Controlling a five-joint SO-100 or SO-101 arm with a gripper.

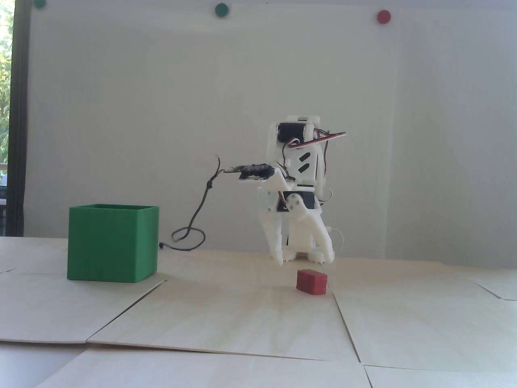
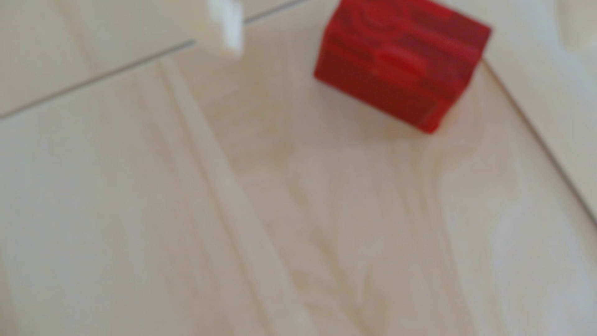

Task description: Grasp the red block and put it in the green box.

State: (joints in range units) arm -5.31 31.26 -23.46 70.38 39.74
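One red block (image 1: 311,281) lay on the tabletop (image 1: 226,319), and the wrist view showed the same single block (image 2: 400,64). There was one green box (image 1: 112,243). One white arm (image 1: 299,178) carried one tool (image 1: 302,262) with two fingers. Three round dots sat on the wall: two green (image 1: 221,9) (image 1: 39,3) and one red (image 1: 383,16). One dark cable (image 1: 194,218) trailed down.

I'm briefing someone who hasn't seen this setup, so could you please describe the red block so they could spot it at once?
In the fixed view, find the white robot arm standing at the back of the pale wooden table. Directly below its open claw lies the red block, flat on the wood. It is the only small red brick on the table, far smaller than the green box off to the left.
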